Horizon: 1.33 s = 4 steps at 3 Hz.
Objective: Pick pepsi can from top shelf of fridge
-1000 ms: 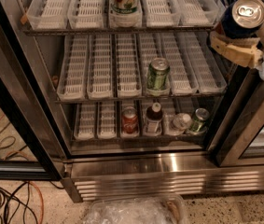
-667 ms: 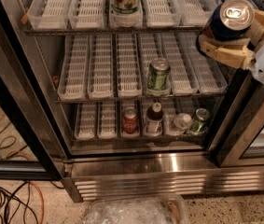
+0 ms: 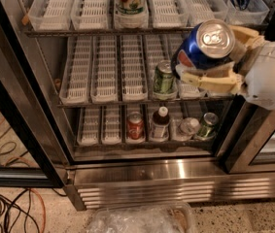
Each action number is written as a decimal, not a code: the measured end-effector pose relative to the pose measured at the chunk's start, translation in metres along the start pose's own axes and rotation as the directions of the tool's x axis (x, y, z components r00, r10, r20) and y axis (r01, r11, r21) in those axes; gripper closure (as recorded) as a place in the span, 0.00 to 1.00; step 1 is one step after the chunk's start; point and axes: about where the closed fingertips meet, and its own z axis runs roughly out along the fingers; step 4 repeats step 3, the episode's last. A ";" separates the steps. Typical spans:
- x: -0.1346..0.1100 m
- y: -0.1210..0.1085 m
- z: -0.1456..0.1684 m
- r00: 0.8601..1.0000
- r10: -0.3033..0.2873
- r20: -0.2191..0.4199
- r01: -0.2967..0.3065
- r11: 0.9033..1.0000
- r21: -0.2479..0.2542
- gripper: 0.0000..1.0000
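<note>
Speckled floor, cables (image 3: 6,210) lying at lower left, crumpled clear plastic (image 3: 142,220) at the bottom edge. The fridge (image 3: 176,188) is seen with its door open and all three racks exposed.

The pepsi can (image 3: 195,52) is held in the gripper (image 3: 219,57). The cream fingers (image 3: 210,80) are closed against its sides, with the silver lid tipped toward the camera. Against the views a second ago, the can is shifted from the upper right corner of the view to lower and further left. It is now seen in front of the right end of the middle rack, below the front edge of the top shelf (image 3: 103,31). It is tilted more and looks larger, so it is probably being drawn out toward the camera.

The top shelf is left with one white-and-green can (image 3: 129,1) at its middle lane and a dark blue item in its right-end lane. The green can (image 3: 163,79) on the middle rack and the small red can (image 3: 135,126) on the bottom rack are unmoved.

Judgement: the can is off the shelf and the grip looks secure, so the pick is essentially done. Only retraction clear of the door frame is left. The tilt should be watched, since the can could slip between the fingers.
</note>
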 end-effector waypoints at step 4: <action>0.005 0.078 -0.002 0.999 0.019 0.039 -0.010 0.978 -0.210 1.00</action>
